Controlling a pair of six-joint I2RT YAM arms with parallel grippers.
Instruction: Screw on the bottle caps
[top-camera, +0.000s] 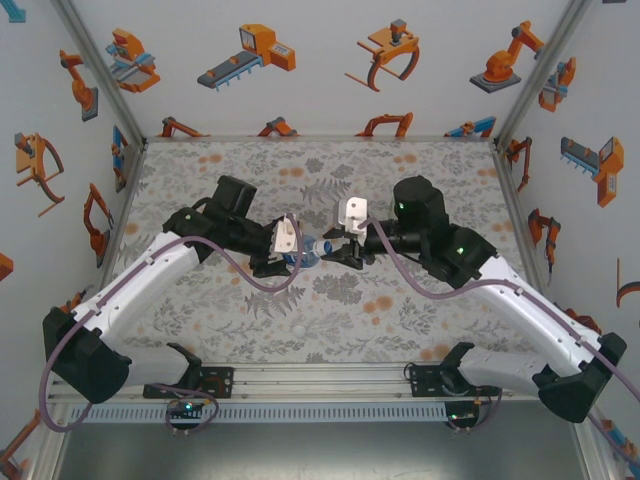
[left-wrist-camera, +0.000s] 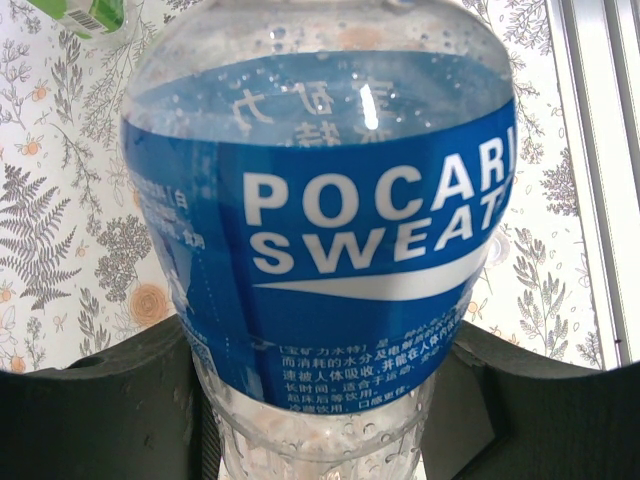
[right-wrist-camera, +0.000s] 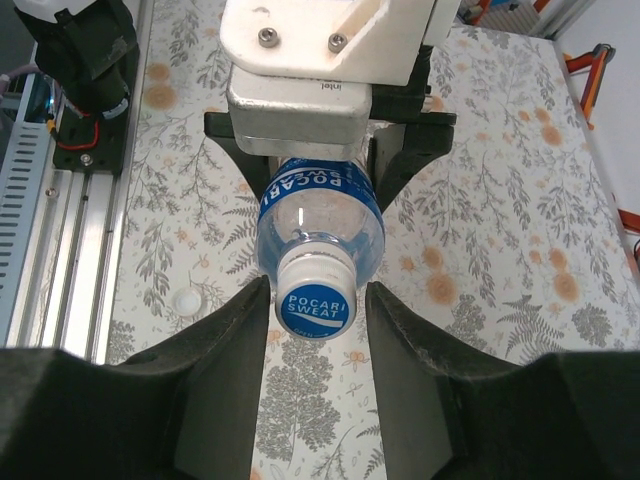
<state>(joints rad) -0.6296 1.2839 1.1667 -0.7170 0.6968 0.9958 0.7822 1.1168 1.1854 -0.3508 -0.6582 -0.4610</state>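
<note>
A: What sits nearest the arm bases?
B: A loose cap (top-camera: 297, 329), small, round and white, lies on the flower-patterned worktop (top-camera: 250, 170) just beyond the metal rail (top-camera: 320, 375); nothing touches it

A: And a little farther in?
B: Mid-worktop the two arms meet. The left end effector (top-camera: 283, 262) is closed on the blue-label bottle (left-wrist-camera: 330, 240): its dark fingers (right-wrist-camera: 408, 150) clamp the body on both sides, about the lower edge of the label. The bottle is off the worktop and on its side, neck pointing right toward the other arm

A: Is there a cap on that bottle?
B: Yes, a cap (right-wrist-camera: 315, 285) with white sides and a blue printed top sits on the neck, facing the right wrist camera

A: What is the right end effector doing?
B: The right end effector (right-wrist-camera: 316, 300) has its jaws only narrowly apart, one on each side of that cap. The fingers (right-wrist-camera: 225, 350) stand just beside the cap's sides; I cannot tell whether they actually press on it or leave a sliver of gap

A: Anything beyond that?
B: In the left wrist view, past the shoulder of the held bottle, a corner of a green-labelled bottle (left-wrist-camera: 80, 15) with a barcode shows on the worktop, apart from the blue-label bottle; how it lies I cannot tell
</note>
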